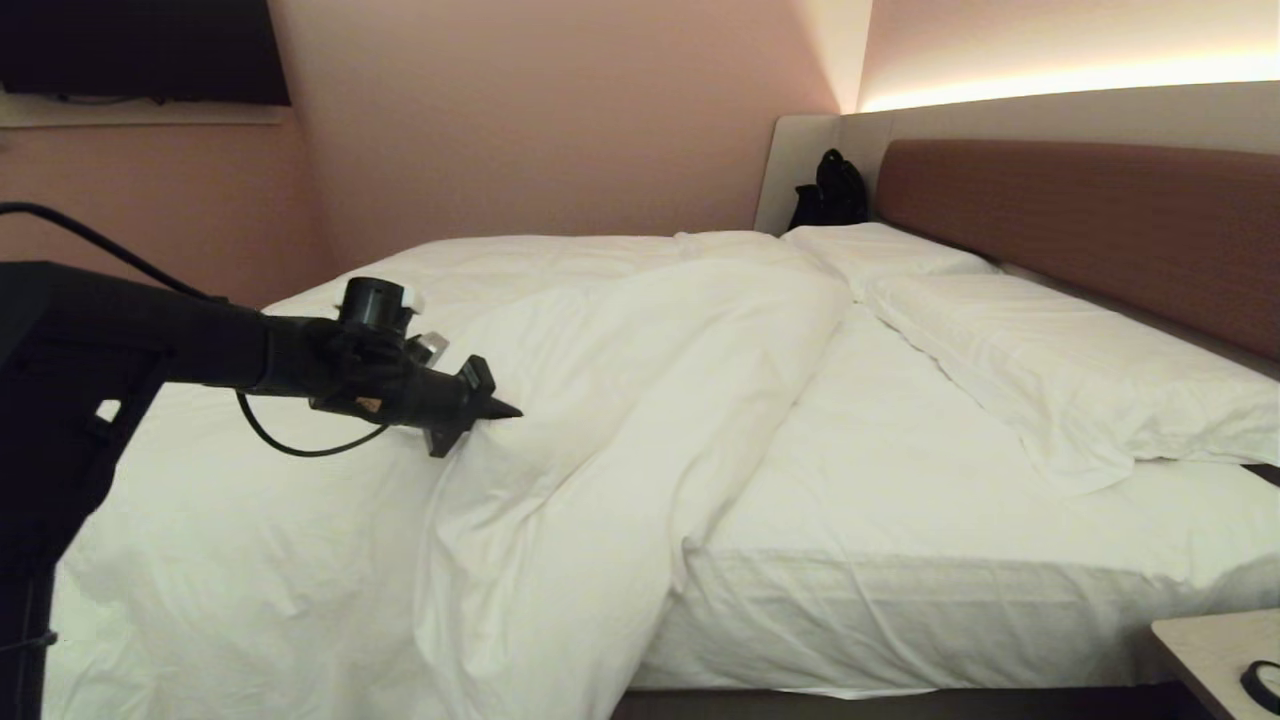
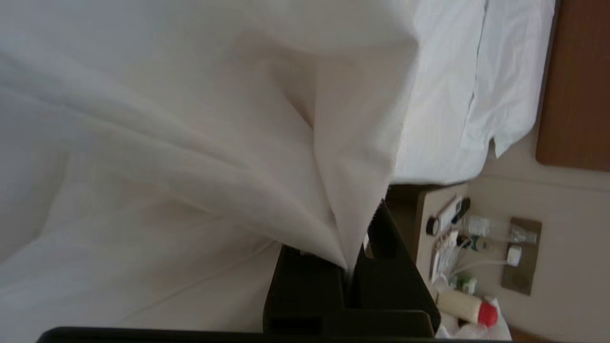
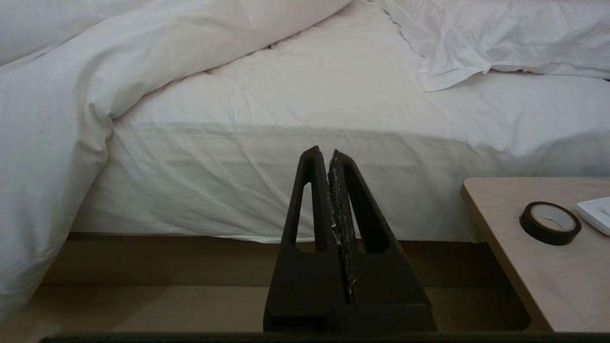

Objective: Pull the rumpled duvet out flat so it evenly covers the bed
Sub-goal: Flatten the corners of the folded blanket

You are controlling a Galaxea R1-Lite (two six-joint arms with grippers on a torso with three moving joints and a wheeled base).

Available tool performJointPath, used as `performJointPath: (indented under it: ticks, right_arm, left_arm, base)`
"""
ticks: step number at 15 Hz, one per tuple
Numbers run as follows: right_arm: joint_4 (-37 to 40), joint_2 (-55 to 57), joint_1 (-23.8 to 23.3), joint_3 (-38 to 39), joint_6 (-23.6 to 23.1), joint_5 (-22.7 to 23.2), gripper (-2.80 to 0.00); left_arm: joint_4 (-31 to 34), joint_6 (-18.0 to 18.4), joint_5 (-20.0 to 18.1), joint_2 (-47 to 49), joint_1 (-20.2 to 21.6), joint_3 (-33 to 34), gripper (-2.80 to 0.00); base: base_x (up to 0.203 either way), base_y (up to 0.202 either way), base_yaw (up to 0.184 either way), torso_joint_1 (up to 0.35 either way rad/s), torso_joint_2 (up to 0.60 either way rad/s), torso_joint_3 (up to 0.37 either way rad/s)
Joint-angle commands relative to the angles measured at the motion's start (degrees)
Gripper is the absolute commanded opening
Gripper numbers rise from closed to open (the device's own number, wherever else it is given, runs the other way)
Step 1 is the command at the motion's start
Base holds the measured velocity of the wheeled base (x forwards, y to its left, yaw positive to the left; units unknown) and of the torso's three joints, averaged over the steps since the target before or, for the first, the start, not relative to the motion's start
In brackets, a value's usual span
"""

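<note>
The white duvet [image 1: 600, 400] lies bunched over the left half of the bed [image 1: 900, 520], one fold hanging over the near edge toward the floor. The fitted sheet on the right half lies bare. My left gripper [image 1: 500, 410] reaches over the duvet from the left and is shut on a pinched fold of it. In the left wrist view the duvet [image 2: 214, 143] fans out from between the black fingers [image 2: 391, 247], stretched into taut creases. My right gripper [image 3: 330, 155] hangs low in front of the mattress side, shut and holding nothing.
Two flat white pillows [image 1: 1060, 350] lie along the reddish-brown headboard [image 1: 1100, 220]. A black bag [image 1: 835, 190] sits at the far corner. A bedside table [image 3: 548, 257] at the near right carries a roll of black tape [image 3: 550, 223]. A dark screen [image 1: 140, 50] hangs on the wall.
</note>
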Motion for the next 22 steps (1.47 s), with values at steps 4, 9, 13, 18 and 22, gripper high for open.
performJointPath:
  ticks: [4, 9, 13, 18, 22]
  right_arm:
    - [0.0, 0.0, 0.0, 0.0, 0.0, 0.0, -2.8]
    - [0.0, 0.0, 0.0, 0.0, 0.0, 0.0, -2.8]
    - [0.0, 0.0, 0.0, 0.0, -0.1, 0.0, -2.8]
    - [0.0, 0.0, 0.0, 0.0, -0.1, 0.0, -2.8]
    - [0.0, 0.0, 0.0, 0.0, 0.0, 0.0, -2.8]
  left_arm:
    - [0.1, -0.5, -0.9, -11.9, -3.9, 7.8, -2.8]
    - [0.5, -2.5, -2.0, -22.7, -8.1, 14.7, -2.8]
    - [0.6, -2.7, -2.6, -28.7, -11.6, 20.6, -2.8]
    - [0.4, -3.2, -2.6, -31.9, -16.1, 24.3, -2.8]
    - [0.0, -5.8, -2.6, -32.1, -19.6, 23.7, -2.8]
  base:
    - [0.0, 0.0, 0.0, 0.0, 0.0, 0.0]
    - [0.0, 0.0, 0.0, 0.0, 0.0, 0.0]
    - [0.0, 0.0, 0.0, 0.0, 0.0, 0.0]
    - [0.0, 0.0, 0.0, 0.0, 0.0, 0.0]
    - [0.0, 0.0, 0.0, 0.0, 0.0, 0.0]
